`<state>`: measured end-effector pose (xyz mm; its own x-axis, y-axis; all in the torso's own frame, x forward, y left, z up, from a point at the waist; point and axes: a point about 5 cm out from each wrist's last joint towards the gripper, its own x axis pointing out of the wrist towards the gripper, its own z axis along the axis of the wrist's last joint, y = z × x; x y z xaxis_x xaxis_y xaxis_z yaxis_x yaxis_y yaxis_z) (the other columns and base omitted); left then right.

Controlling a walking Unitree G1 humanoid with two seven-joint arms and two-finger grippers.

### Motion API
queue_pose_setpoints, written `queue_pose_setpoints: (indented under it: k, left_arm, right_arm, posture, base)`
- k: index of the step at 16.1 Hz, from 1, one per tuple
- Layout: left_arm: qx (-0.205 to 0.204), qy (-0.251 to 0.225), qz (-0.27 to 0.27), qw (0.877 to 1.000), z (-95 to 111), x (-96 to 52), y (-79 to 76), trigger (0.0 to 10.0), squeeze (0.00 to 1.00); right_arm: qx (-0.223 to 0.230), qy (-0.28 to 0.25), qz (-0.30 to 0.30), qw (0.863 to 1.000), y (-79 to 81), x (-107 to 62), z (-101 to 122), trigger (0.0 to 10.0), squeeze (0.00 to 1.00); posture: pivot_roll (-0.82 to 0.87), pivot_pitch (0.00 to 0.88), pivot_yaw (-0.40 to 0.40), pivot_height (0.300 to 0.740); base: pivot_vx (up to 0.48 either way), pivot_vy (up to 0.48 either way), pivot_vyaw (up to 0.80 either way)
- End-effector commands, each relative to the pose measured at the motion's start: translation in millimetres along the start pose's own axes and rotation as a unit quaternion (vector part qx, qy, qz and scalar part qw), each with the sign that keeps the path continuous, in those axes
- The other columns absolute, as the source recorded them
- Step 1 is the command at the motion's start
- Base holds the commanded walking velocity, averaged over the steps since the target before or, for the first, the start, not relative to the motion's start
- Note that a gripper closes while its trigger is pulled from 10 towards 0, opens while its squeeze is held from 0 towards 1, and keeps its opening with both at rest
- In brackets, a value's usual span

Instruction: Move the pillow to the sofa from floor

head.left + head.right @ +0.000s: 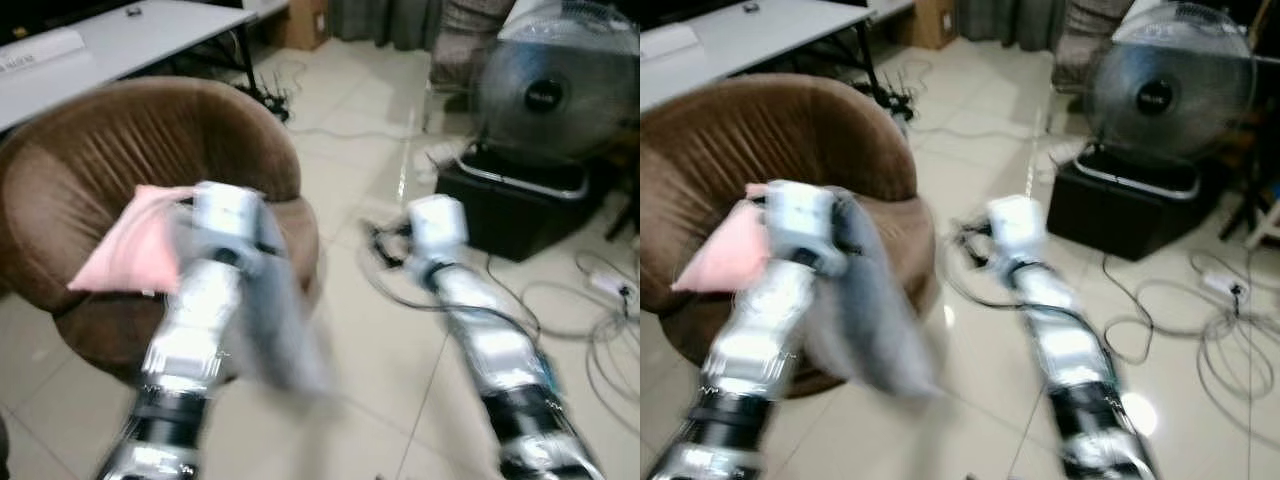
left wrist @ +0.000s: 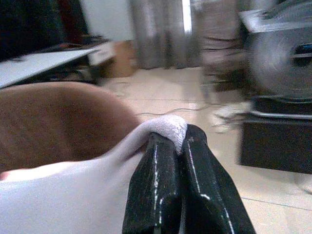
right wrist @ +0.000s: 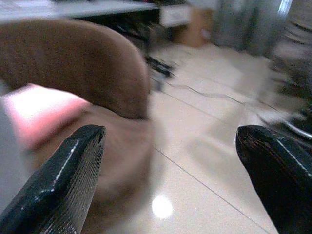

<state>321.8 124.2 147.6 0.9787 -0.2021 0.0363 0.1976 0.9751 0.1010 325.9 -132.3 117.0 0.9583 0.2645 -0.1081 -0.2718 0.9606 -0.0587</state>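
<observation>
grey pillow [image 2: 73,195] hangs pinched in the left pincer [image 2: 178,161], beside brown sofa [image 1: 90,170].

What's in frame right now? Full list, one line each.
Grey soft fabric pillow: 1, grey, hanging from the left claw in front of the sofa.
Pink soft cushion: 1, pink, lying on the sofa seat.
Brown round velvet sofa: 1, brown, on the robot's left.
White flat table: 1, white, behind the sofa.
Grey round floor fan: 1, grey, ahead on the right.
Black box: 1, black, under the fan.
Loose cables: several, pale and dark, on the tiled floor at right.
Cardboard box: 1, brown, far back.
Left claw: 1, black, shut on the pillow's edge.
Right claw: 1, black, open, beside the sofa above the floor.
</observation>
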Motion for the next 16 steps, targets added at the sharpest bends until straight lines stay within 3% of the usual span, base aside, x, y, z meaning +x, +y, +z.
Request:
queue_pose_setpoints:
  k: [1, 16]
  left_arm:
    - [0.016, -0.036, 0.014, 0.999, 17.0, 0.4, 13.9, 10.0, 0.00]
    - [0.019, -0.033, 0.001, 0.999, 15.7, -1.1, 11.5, 10.0, 0.00]
  right_arm:
    - [0.004, -0.015, 0.021, 1.000, 14.3, 4.5, 7.9, 10.0, 0.00]
    - [-0.007, -0.014, 0.024, 1.000, 16.2, 3.3, 4.6, 10.0, 0.00]
  posture:
    - [0.06, 0.000, 0.081, 0.740]
    - [0.05, 0.000, 0.093, 0.740]
  base:
    - [0.368, 0.000, 0.00]
    - [0.386, 0.000, 0.05]
